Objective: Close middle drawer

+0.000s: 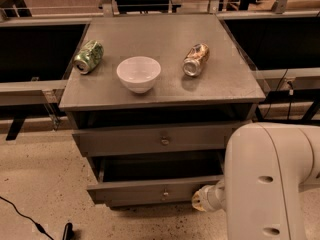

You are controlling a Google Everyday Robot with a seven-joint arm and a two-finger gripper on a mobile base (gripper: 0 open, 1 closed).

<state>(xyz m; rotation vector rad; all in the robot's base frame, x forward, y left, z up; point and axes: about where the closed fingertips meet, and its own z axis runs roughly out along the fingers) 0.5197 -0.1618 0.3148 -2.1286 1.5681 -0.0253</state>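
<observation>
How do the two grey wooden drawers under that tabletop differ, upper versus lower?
The upper grey wooden drawer seems only slightly out; the grey middle drawer below sticks out farther, showing its dark inside. The upper front looks taller, the lower slimmer. The gripper sits by the lower front's right end, away from the upper. Both have a small round central knob.

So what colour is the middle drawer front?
Grey middle drawer, camera view; gripper at its right end.

Your floor [35, 179] is pale and speckled (a black cable [20, 213] crosses it); dark, grey-railed benches [25, 86] stand left and right.
</observation>
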